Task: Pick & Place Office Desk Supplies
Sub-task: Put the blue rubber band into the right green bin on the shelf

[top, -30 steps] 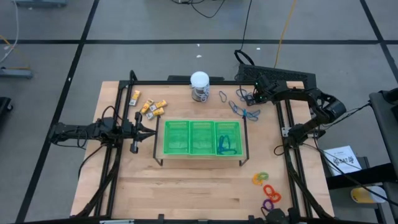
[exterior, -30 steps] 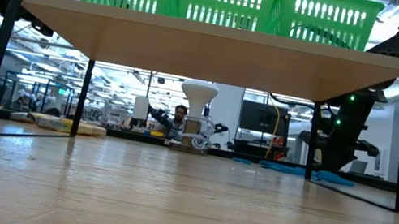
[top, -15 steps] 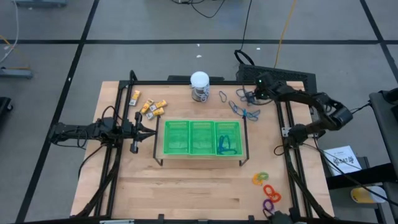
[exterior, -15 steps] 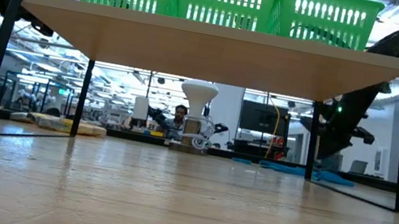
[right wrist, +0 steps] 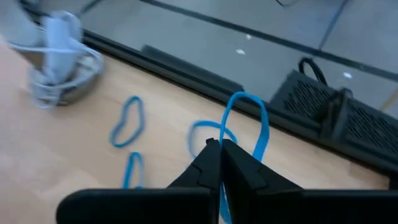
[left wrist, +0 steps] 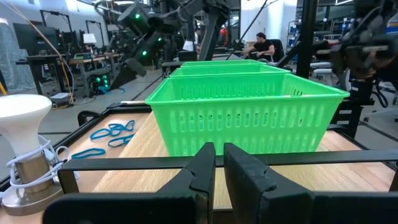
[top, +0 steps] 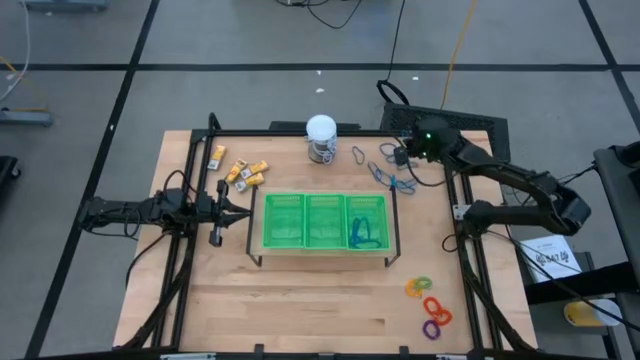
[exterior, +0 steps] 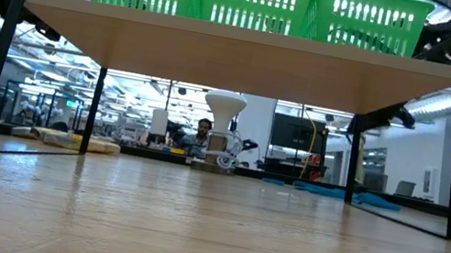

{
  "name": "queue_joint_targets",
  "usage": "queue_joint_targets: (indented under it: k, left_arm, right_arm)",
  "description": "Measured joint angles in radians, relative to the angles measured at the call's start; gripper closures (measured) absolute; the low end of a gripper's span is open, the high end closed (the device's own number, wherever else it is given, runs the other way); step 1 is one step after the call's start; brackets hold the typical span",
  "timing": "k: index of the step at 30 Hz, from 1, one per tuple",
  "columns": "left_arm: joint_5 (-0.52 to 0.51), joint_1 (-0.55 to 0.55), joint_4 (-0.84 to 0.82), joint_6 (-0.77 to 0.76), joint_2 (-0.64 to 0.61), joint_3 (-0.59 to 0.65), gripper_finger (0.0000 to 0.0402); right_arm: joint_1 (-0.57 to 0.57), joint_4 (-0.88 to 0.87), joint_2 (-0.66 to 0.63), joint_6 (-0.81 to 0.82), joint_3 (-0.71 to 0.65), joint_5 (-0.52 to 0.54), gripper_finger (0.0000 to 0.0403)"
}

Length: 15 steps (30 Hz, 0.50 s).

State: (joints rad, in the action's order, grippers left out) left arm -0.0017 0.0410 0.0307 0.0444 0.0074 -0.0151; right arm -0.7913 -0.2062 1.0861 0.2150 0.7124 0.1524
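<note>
Right gripper (right wrist: 220,149) pinching a blue loop (right wrist: 249,124) above the table's far right corner, arm stretched toward the jar (top: 321,138), left gripper (left wrist: 216,163) slightly open, parked beside the green tray (top: 324,221).

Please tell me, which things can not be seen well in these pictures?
- Low view: what lies in the green tray is hidden by its walls and the shelf.
- High view: the yellow-and-white pieces are too small to identify.
- Right wrist view: the right gripper is shut on a blue loop; its lower end is hidden behind the fingers.
</note>
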Motion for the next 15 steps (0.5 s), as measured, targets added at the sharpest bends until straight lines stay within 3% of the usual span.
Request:
queue_joint_targets:
  k: [15]
  left_arm:
    - [0.000, 0.000, 0.000, 0.000, 0.000, 0.000, 0.0357]
  right_arm:
    - [0.229, 0.019, -0.127, 0.002, 0.000, 0.000, 0.0401]
